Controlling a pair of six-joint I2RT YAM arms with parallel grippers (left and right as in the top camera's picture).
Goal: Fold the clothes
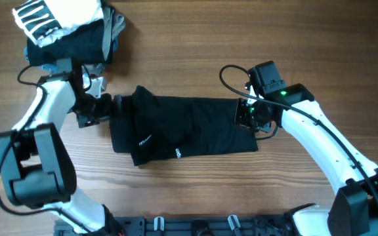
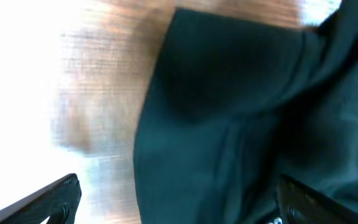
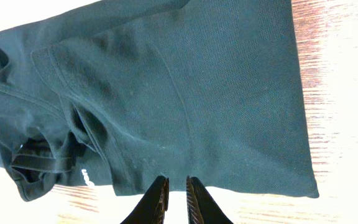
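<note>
Black soft T-shirt (image 1: 189, 128), folded into a long band, on the brown wooden counter (image 1: 195, 52). Left hand (image 1: 110, 105) wide open at one end, gripping nothing; right hand (image 3: 174, 183) almost closed at the opposite hem, grip unclear.

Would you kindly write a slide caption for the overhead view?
Left arm and right arm flank a partly folded black T-shirt on the wooden table; garment pile top left.

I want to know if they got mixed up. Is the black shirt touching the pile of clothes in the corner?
Apart. The overhead view shows bare table between the black shirt and the pile.
</note>
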